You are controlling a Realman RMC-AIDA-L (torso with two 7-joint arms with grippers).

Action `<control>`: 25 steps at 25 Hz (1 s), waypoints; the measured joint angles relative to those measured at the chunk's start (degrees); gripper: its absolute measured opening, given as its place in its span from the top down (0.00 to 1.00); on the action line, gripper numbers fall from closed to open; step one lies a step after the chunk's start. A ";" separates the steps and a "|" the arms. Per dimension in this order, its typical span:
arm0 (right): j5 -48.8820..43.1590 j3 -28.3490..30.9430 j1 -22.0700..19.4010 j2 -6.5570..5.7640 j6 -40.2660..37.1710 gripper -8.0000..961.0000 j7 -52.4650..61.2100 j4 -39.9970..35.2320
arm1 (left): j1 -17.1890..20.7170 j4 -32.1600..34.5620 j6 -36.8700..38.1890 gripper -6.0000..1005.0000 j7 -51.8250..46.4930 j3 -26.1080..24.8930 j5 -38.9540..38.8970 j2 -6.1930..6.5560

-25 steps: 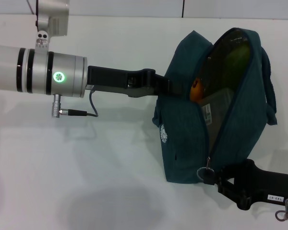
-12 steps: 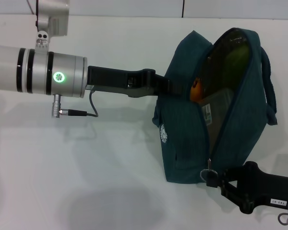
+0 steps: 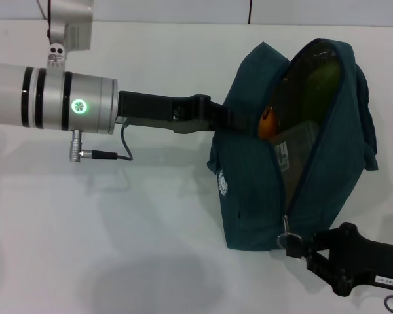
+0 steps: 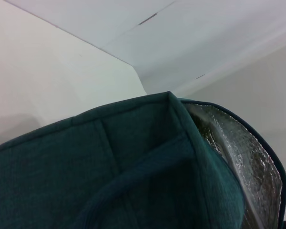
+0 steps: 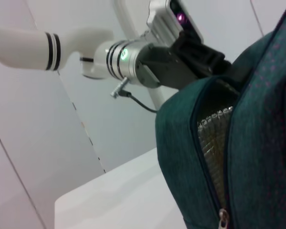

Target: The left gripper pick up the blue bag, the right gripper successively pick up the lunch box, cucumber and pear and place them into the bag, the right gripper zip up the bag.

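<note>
While the right end effector [image 3: 293, 245] apparently pinches its zipper pull [image 3: 285, 226], the blue bag [image 3: 249, 190] stands tall, opening upward.

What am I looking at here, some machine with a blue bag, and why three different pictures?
It is a two-armed robot packing a lunch bag. One picture looks down from its head; the other two come from cameras on its wrists. The left gripper, on the silver arm with the green light, holds the blue bag by its side so the opening stays wide. Inside, the head view shows the pear, something green deeper in, probably the cucumber, and the clear lunch box. The right gripper, on the black arm, sits at the zipper pull at the bag's near corner, apparently ready to zip it. The bag sits on a white table.
</note>
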 joint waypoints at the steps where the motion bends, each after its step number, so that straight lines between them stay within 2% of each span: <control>1: 0.45 0.04 -0.42 -0.05 -0.40 0.99 -0.14 -0.04 | 0.09 0.00 0.00 0.96 0.00 -0.05 0.00 0.00; 10: 6.04 0.15 -3.92 -0.51 -3.31 0.99 -0.82 -1.35 | 0.45 0.00 0.00 0.95 0.00 0.12 -0.72 0.07; 16: 8.22 0.22 -4.00 -0.55 -6.22 0.99 -1.91 -1.38 | 0.63 0.00 0.00 0.93 0.87 0.13 -0.74 0.09; 25: 9.94 0.21 -3.66 -0.55 -8.91 0.99 -2.48 -1.38 | 2.61 -0.43 -0.60 0.90 7.82 0.15 -4.54 -0.04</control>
